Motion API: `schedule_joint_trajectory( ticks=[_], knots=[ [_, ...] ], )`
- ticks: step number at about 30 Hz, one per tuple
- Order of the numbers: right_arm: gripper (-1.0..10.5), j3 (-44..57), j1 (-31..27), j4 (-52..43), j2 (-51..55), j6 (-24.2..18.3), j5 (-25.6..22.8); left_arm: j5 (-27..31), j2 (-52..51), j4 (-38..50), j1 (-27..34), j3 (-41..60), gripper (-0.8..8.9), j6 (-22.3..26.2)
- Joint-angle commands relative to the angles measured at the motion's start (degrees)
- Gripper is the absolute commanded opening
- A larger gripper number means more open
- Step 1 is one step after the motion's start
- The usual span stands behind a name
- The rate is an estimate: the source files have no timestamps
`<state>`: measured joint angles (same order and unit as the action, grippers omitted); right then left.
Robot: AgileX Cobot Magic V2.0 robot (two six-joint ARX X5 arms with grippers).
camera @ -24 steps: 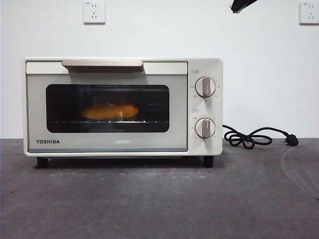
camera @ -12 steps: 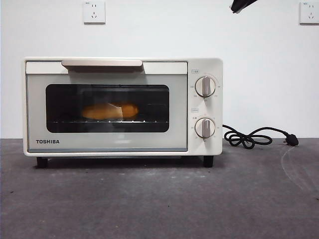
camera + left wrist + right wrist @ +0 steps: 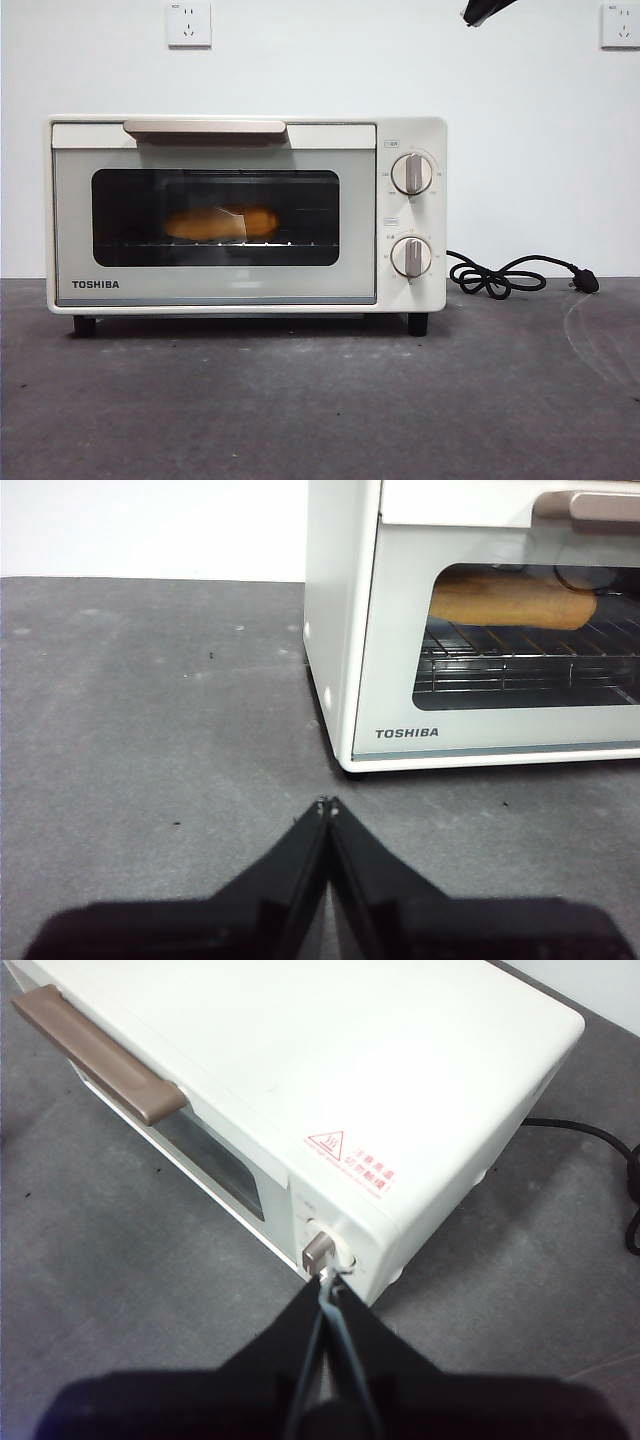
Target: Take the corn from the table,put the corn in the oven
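The cream-white oven stands on the dark grey table with its door closed. Behind the dark glass the corn lies on the wire rack, also visible as the corn through the window in the left wrist view. My left gripper is shut and empty, low over the table in front of the oven's left corner. My right gripper is shut and empty, hovering above the oven near its upper knob. In the front view only a black tip shows at the top.
A black power cord with its plug lies on the table right of the oven. Two wall sockets are on the white wall behind. The beige bar handle runs along the door's top.
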<state>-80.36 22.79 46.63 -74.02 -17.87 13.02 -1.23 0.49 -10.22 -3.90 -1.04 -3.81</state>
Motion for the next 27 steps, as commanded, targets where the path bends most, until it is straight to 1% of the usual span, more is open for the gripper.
schedule_joint_trajectory(
  ticks=[1,6,9,11,12,13,14,15,17,19,21,22,24,27],
  knots=[
    [-0.2,0.5,0.0,-0.4,-0.4,-0.3,0.0,-0.3,-0.1,0.6,0.1,0.5,-0.04,0.9],
    [-0.2,0.5,0.0,-0.5,-0.4,-0.4,-0.2,-0.3,-0.1,0.6,0.1,0.5,-0.04,0.9],
    [-0.2,0.5,0.0,-1.4,-0.3,-0.3,-2.1,-0.3,-0.1,0.6,0.1,0.5,-0.04,0.9],
    [-0.2,0.5,-0.1,-1.4,0.4,-0.5,-4.7,-0.3,-0.1,0.6,0.1,0.5,-0.04,0.9],
    [-0.2,0.5,-0.2,-1.5,0.9,-1.9,-7.0,-0.3,-0.1,0.6,0.1,0.5,-0.04,0.9],
    [-0.2,0.5,-0.6,-1.5,1.6,-4.7,-9.5,-0.3,-0.1,0.6,0.1,0.5,-0.04,0.9],
    [-0.2,0.5,-1.1,-1.5,2.3,-5.9,-11.2,-0.3,-0.1,0.6,0.1,0.5,-0.04,0.9],
    [-0.2,0.5,-2.0,-1.8,3.3,-5.8,-11.9,-0.3,-0.1,0.6,0.1,0.5,-0.04,0.9],
    [-0.2,0.5,-4.7,-2.9,5.6,-3.7,-10.8,-0.3,-0.1,0.6,0.1,0.5,-0.04,0.9],
    [-0.2,0.8,-9.0,-3.9,8.4,0.7,-9.1,-0.3,-0.1,0.6,0.1,0.5,-0.04,0.9],
    [-0.2,1.3,-13.7,-3.9,11.1,3.8,-7.7,-0.3,-0.1,0.6,0.1,0.5,-0.04,0.9],
    [-0.2,2.0,-16.3,-4.0,12.7,4.6,-7.1,-0.3,-0.1,0.6,0.1,0.5,-0.04,0.9],
    [-0.2,4.2,-20.9,-4.3,16.0,4.8,-6.4,-0.3,0.0,0.6,0.1,0.5,-0.04,0.9],
    [-0.2,10.8,-26.4,-7.9,22.5,5.1,-6.4,-0.3,0.0,0.6,0.1,0.5,-0.04,0.9]
  ],
)
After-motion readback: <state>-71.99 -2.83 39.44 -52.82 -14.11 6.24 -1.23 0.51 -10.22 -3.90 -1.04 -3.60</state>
